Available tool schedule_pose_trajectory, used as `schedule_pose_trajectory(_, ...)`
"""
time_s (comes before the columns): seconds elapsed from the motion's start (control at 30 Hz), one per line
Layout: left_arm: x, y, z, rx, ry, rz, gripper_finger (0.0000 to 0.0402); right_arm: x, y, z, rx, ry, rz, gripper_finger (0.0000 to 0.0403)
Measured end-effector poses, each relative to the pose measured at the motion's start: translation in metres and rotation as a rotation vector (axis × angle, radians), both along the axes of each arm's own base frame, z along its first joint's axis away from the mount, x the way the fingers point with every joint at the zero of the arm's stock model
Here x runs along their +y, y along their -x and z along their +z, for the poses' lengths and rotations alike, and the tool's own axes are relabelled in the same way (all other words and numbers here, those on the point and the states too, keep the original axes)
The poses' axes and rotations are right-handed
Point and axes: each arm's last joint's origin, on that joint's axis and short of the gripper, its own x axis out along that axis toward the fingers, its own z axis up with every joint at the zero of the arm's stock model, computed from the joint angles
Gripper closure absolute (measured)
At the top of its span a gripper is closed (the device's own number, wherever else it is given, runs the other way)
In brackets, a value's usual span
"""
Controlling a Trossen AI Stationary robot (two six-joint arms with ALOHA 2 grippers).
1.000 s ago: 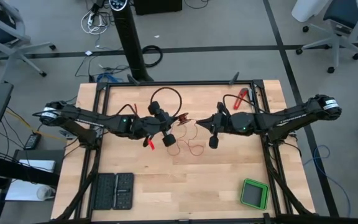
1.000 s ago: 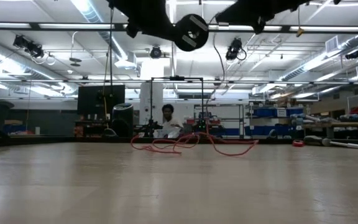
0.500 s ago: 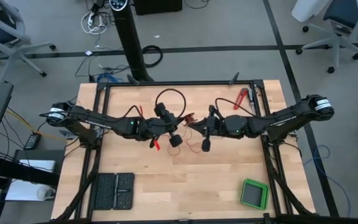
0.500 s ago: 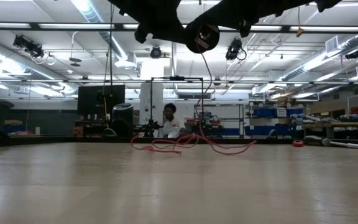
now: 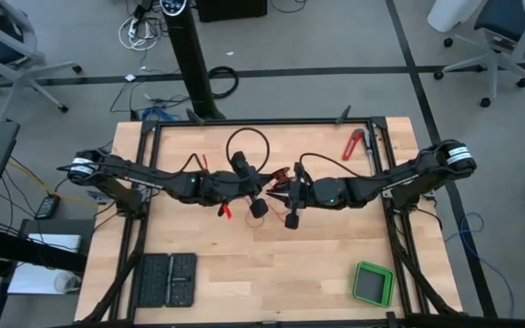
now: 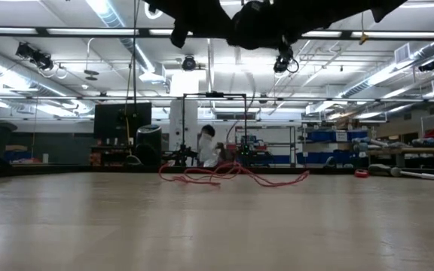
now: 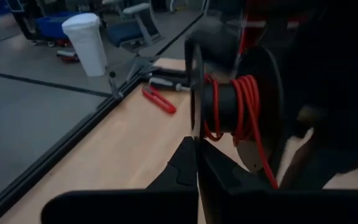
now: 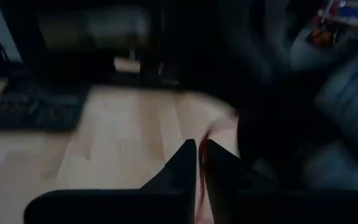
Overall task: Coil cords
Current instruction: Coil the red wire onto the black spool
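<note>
Thin red wire (image 7: 244,109) wound on a dark spool, frame centre; left gripper (image 7: 196,163) pinched closed on the spool's flange; right gripper (image 8: 197,163) fingers nearly together, hold unclear.

The floor (image 5: 335,46) is grey with dark lines. Office chairs (image 5: 486,36) stand at the corners. A black post (image 5: 190,64) rises behind the wooden table (image 5: 272,264). Long ceiling lights (image 6: 66,31) shine above far shelves (image 6: 330,143).
</note>
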Motion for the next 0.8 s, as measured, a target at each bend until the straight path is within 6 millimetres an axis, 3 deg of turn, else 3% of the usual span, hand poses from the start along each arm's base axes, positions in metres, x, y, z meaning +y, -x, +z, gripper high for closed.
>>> schedule_pose_trajectory(0.4, -0.005, 0.007, 0.013, -0.036, 0.002, -0.024, 0.04, 0.012, 0.015, 0.009, 0.041, 0.089, -0.039, 0.0309)
schedule_pose_trajectory(0.63, -0.005, 0.01, 0.017, -0.04, -0.002, -0.026, 0.04, 0.018, 0.029, 0.022, 0.027, 0.134, -0.064, 0.0305)
schedule_pose_trajectory(0.8, -0.006, 0.013, 0.02, -0.047, -0.001, -0.038, 0.04, 0.018, 0.031, 0.018, 0.071, 0.11, -0.079, 0.0303)
